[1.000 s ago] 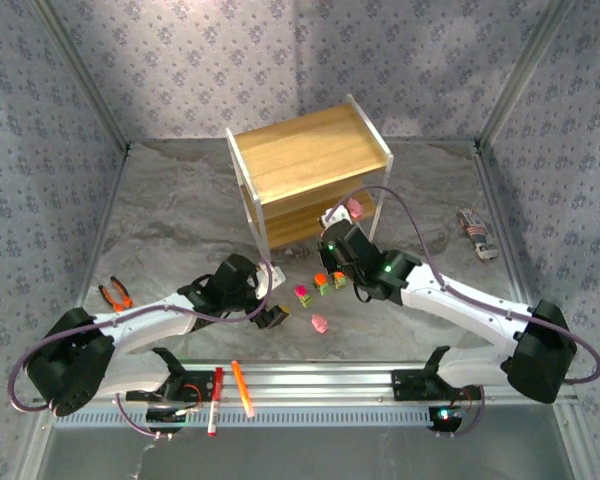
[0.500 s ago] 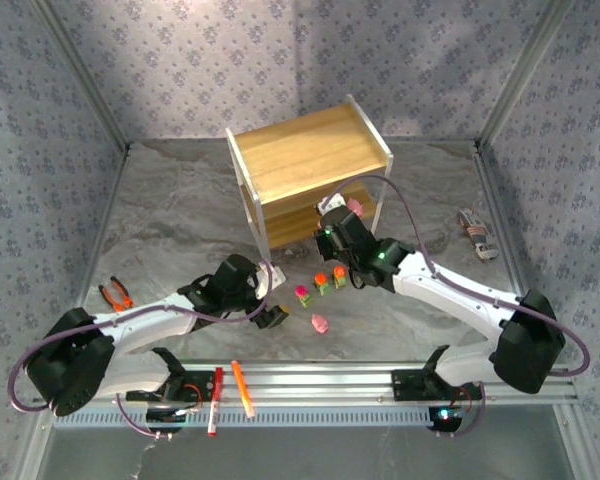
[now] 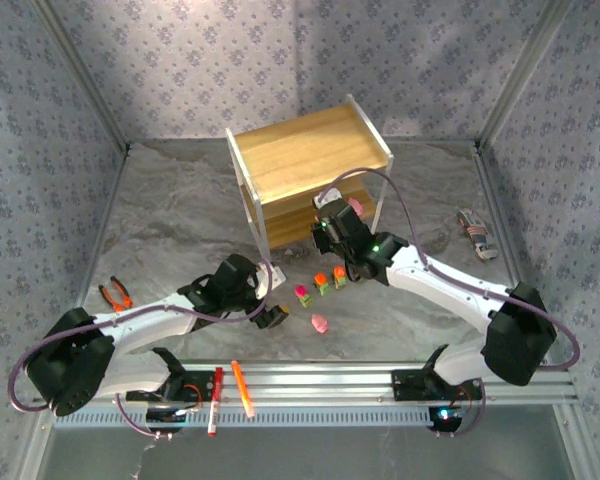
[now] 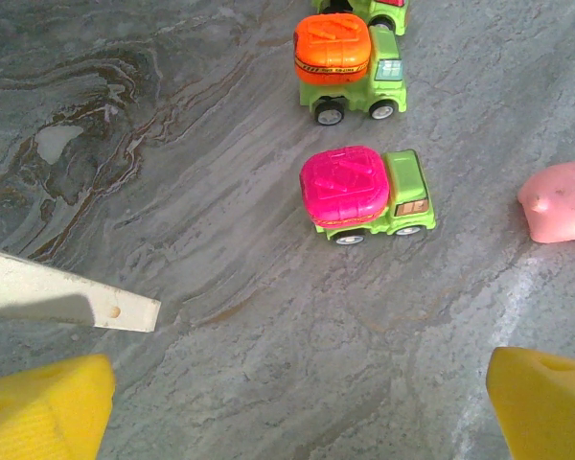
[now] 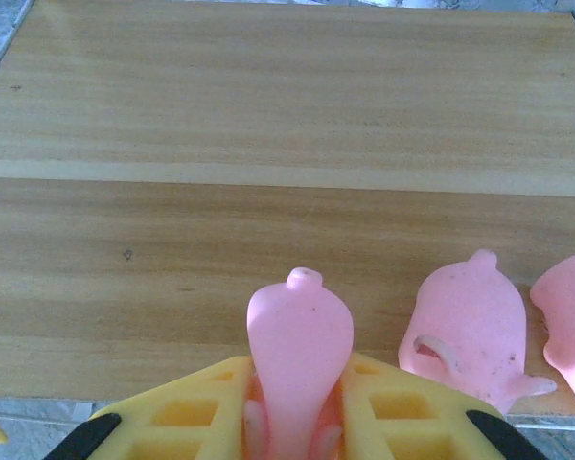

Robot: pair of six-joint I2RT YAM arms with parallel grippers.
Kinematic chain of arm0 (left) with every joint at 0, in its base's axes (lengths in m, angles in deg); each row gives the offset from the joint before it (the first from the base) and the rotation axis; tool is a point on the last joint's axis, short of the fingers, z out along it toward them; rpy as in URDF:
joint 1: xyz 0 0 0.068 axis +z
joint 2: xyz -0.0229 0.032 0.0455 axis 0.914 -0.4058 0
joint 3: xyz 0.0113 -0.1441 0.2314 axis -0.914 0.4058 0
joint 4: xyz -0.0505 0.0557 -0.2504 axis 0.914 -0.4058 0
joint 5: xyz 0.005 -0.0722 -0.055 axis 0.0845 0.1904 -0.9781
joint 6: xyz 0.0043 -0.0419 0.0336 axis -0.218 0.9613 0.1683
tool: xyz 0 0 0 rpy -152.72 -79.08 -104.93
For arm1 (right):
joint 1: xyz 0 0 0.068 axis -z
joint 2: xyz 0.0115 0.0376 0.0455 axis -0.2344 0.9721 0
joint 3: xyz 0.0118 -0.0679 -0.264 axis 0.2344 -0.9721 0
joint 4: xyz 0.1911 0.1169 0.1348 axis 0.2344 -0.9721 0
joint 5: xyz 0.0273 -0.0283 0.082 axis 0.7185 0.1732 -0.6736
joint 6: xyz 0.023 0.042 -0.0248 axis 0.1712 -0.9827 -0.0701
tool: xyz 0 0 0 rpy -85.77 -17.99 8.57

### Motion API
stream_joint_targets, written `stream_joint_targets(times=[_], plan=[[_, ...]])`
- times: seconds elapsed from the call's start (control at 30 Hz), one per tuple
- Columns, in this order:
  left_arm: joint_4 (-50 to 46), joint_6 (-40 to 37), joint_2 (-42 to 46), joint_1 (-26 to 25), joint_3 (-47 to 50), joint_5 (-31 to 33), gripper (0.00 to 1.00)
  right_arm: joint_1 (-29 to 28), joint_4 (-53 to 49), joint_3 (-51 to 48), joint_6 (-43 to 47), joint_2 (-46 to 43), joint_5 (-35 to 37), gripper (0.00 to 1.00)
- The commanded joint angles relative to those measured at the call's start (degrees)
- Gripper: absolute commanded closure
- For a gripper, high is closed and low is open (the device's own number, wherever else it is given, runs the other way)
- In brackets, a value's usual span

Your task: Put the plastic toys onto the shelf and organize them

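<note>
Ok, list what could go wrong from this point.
The right claw grips the pink rounded plastic figure at the front edge of the light wooden shelf board; released here, it might tip off.
The neighbouring pink figure lies close beside it; a sideways drift could knock it.
The magenta-topped green truck has wheels and may roll when the open left claw closes.

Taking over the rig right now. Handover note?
Right gripper: shut on a pink figure, at the front edge of the shelf's lower board.
Left gripper: open, empty, low over the table.
Done: two pink figures lie on that board.
Left: release the held one, then shelve the loose pink figure, magenta truck, orange truck and orange-red truck, all on the table.
</note>
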Motion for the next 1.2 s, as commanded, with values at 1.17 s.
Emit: stream_joint_targets(times=[1.17], plan=[[1.34, -0.42, -0.05, 0.87, -1.64, -0.59, 0.01, 1.5, 2.3, 3.41, 2.11, 4.63, -0.6, 0.73]])
